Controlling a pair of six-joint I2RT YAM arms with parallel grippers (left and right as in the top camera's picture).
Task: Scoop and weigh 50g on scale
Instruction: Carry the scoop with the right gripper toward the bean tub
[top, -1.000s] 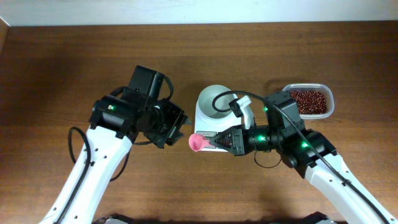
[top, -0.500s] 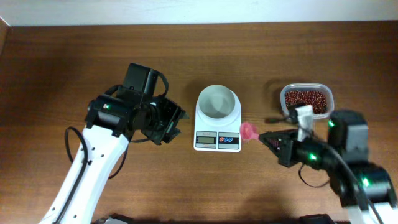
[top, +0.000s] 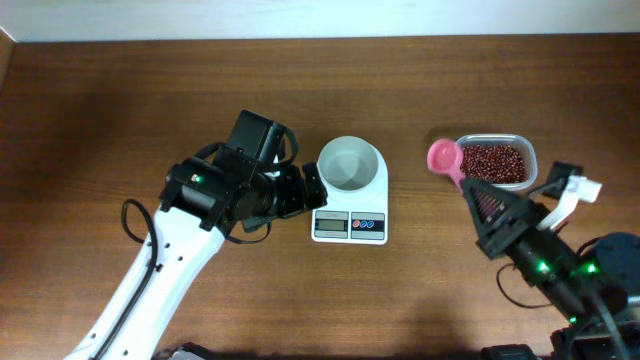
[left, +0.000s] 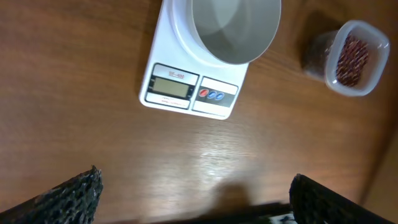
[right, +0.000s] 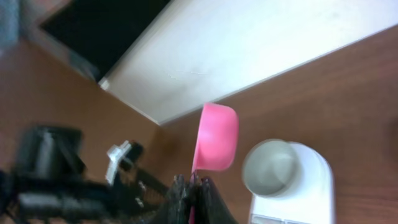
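Spoon (top: 446, 158) relocated — right gripper (top: 472, 195), clenched on its handle, has swung it from the scale (top: 350, 226) front to the tub (top: 531, 165) of beans (top: 492, 162) near the tabletop's (top: 150, 100) right edge; left gripper (top: 315, 188) now released beside the scale. With the bowl (top: 350, 163) empty, scooping follows.
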